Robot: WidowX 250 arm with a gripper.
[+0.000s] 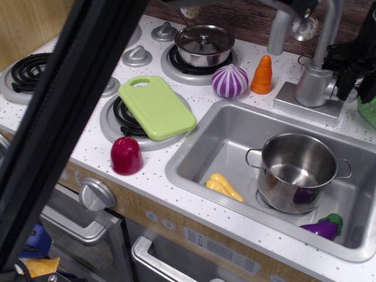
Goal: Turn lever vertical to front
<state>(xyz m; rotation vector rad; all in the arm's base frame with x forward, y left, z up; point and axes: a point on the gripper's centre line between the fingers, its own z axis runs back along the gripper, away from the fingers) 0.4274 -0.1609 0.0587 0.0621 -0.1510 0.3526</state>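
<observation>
We reach the lever (pixel 342 89) at the frame's right edge, beside the faucet body (pixel 312 85).
Our gripper (pixel 351 79) covers it; we cannot tell its opening. Stiff, slick, small paddle: take its flat faces.

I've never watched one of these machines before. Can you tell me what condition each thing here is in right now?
hand: at the faucet's right side, grip unclear
lever: hidden behind the hand
faucet: upright behind the sink
steel pot: upright in the sink, no lid
lidded pot: covered, on a back burner
cutting board: flat across a burner
</observation>
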